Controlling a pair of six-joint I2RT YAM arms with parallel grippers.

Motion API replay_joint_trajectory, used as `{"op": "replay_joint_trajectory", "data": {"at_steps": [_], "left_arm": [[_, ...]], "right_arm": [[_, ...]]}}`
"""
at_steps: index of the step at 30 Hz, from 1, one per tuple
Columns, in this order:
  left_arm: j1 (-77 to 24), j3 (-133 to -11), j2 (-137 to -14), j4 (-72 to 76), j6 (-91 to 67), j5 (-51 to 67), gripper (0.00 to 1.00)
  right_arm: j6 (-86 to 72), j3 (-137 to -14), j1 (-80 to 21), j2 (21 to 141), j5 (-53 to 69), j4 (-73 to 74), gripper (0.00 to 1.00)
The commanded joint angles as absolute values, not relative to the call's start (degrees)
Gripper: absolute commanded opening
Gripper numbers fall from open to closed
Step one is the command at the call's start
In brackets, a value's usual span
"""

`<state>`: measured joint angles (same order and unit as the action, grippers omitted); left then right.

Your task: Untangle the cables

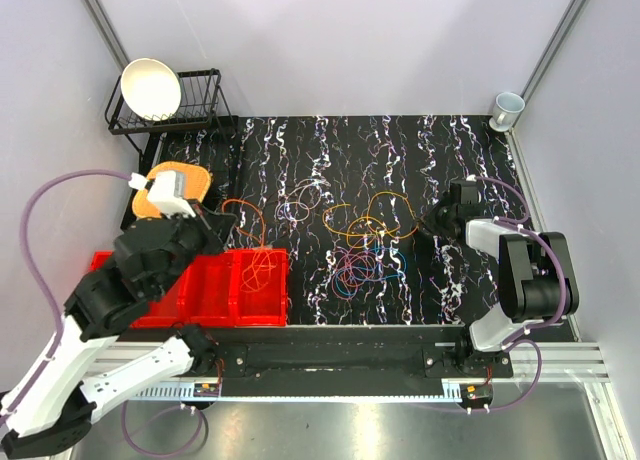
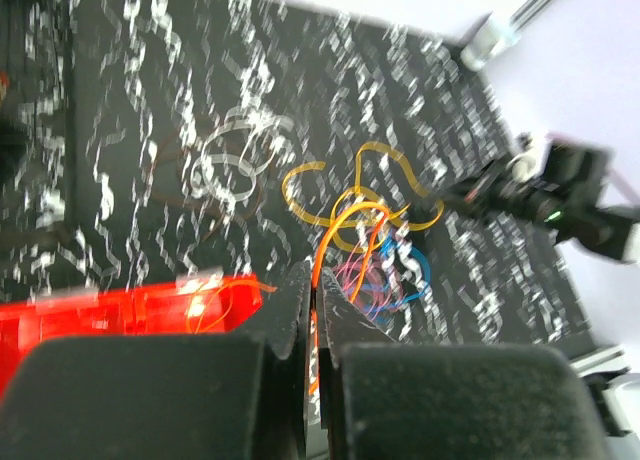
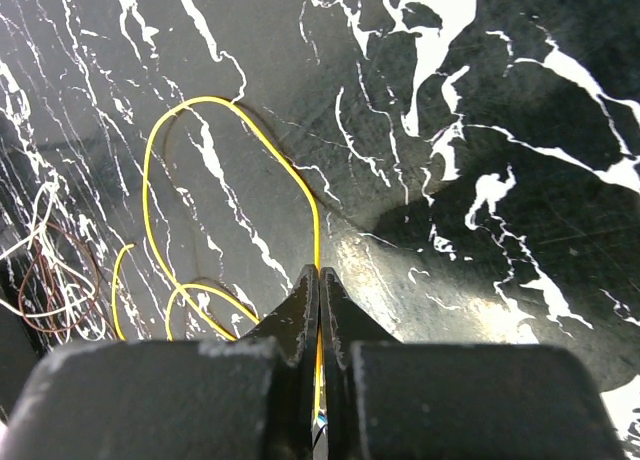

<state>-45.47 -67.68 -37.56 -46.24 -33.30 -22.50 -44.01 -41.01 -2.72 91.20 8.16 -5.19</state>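
The cables lie on the black mat (image 1: 400,150). There is a yellow loop (image 1: 375,215), a blue and purple tangle (image 1: 365,270), a whitish-pink loop (image 1: 300,198) and an orange cable (image 1: 245,208). My left gripper (image 1: 224,225) is shut on the orange cable (image 2: 335,230), which runs out from the jaws (image 2: 315,280) down into the red bin. My right gripper (image 1: 430,225) is shut on the yellow cable (image 3: 147,185), pinched at the fingertips (image 3: 319,272) low over the mat.
A red divided bin (image 1: 215,290) sits at the near left with a thin orange wire in it (image 1: 262,268). A wire dish rack (image 1: 200,105) with a white bowl (image 1: 150,88) stands at the back left. An orange cloth (image 1: 190,183) lies beside it. A cup (image 1: 507,107) is at the back right.
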Motion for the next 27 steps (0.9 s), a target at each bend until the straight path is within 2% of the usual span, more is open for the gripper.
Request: {"op": "replay_joint_trajectory", "data": {"at_steps": [1, 10, 18, 27], "left_arm": [[-45.35, -62.42, -38.23, -44.13, -36.12, -21.09, 0.00], [-45.35, -56.00, -42.01, -39.91, -35.68, -32.34, 0.00], [-45.35, -51.07, -50.45, -39.81, -38.40, -41.21, 0.00], [-45.26, -44.30, -51.33, -40.43, -43.33, -39.03, 0.00]], "right_arm": [[-44.39, -43.42, -2.55, 91.85, 9.67, -7.38, 0.00], [-44.38, -43.68, -2.55, 92.29, 10.55, -7.65, 0.00], [-44.21, -44.03, -2.55, 92.99, 10.90, -7.56, 0.00], [-44.47, -44.38, -2.55, 93.60, 11.95, -7.91, 0.00]]}}
